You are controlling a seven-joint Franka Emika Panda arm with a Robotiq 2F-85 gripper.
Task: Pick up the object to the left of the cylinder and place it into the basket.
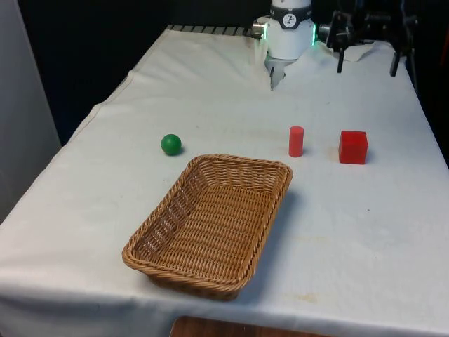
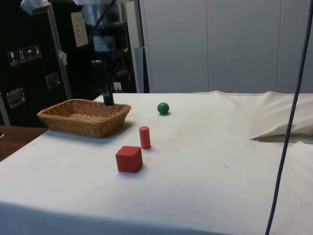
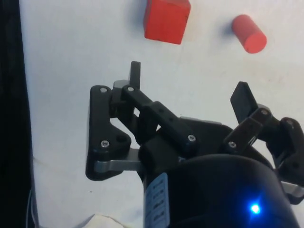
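Note:
A green ball (image 1: 170, 144) (image 2: 163, 108) lies on the white cloth, at the front view's left of an upright red cylinder (image 1: 296, 141) (image 2: 145, 137) (image 3: 249, 34). A woven wicker basket (image 1: 242, 163) (image 2: 83, 117) stands nearer the table's front edge, with nothing in it. My gripper (image 1: 272, 77) (image 3: 189, 85) hangs open high above the table, and nothing is between its fingers. In the wrist view the cylinder lies beyond the fingertips.
A red cube (image 1: 353, 147) (image 2: 129, 159) (image 3: 167, 20) sits at the front view's right of the cylinder. Crumpled cloth (image 2: 288, 131) lies by the robot's base. A dark cable (image 2: 288, 122) hangs across the side view's right.

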